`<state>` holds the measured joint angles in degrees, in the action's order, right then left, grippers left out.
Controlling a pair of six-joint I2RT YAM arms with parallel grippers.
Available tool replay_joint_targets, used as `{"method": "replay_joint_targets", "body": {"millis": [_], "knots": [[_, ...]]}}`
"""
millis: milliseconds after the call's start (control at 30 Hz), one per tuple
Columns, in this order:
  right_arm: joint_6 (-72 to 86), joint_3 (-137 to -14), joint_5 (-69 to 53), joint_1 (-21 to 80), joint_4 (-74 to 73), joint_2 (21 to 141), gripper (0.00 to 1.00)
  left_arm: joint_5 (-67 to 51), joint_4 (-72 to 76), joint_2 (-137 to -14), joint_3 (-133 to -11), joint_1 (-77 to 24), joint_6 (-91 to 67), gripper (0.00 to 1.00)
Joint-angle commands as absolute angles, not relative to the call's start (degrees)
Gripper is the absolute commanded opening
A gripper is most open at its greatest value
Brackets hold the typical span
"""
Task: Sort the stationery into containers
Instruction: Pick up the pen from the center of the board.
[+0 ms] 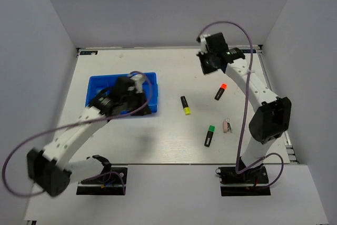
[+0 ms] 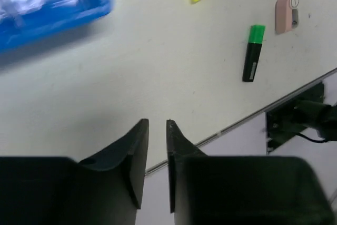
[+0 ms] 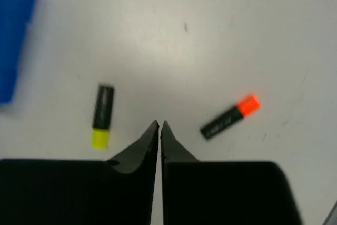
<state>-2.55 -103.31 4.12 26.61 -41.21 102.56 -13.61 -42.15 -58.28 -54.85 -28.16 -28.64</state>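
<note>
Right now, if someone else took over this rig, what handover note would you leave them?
Left gripper: jaws barely apart, empty, by the blue tray.
Right gripper: shut, empty, above the far side of the table.
Loose on the table: yellow-capped highlighter, orange-capped highlighter, green-capped highlighter, pink item.
Done: cannot tell. The tray's contents are hidden by the left arm or blurred.
Left: all four loose items go into the tray.
</note>
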Motion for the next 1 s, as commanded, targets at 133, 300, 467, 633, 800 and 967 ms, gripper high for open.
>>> {"method": "replay_joint_targets", "body": {"millis": [133, 300, 467, 633, 800, 967], "knots": [[-2.2, -73.6, 3.4, 18.6, -45.0, 85.8, 0.25, 7.4, -51.3, -91.4, -86.4, -46.7, -30.3, 0.70], [2.5, -67.9, 0.5, 12.4, -42.0, 83.3, 0.41, 9.8, -48.8, -104.7, -92.3, -49.6, -36.5, 0.71], [3.3, -69.1, -5.2, 7.7, -43.3, 85.3, 0.61, 11.2, -48.8, -113.3, -99.0, -50.5, -40.0, 0.72], [3.4, -66.5, -9.1, 5.1, -42.0, 83.4, 0.61, 11.6, -46.8, -119.7, -102.3, -50.0, -41.7, 0.72], [3.4, -64.3, -12.8, 3.3, -41.0, 79.9, 0.61, 12.9, -45.6, -124.5, -105.8, -49.7, -43.5, 0.71], [3.6, -63.4, -16.3, 1.9, -41.0, 78.0, 0.61, 16.0, -45.3, -127.7, -108.3, -50.5, -45.5, 0.67]]}}
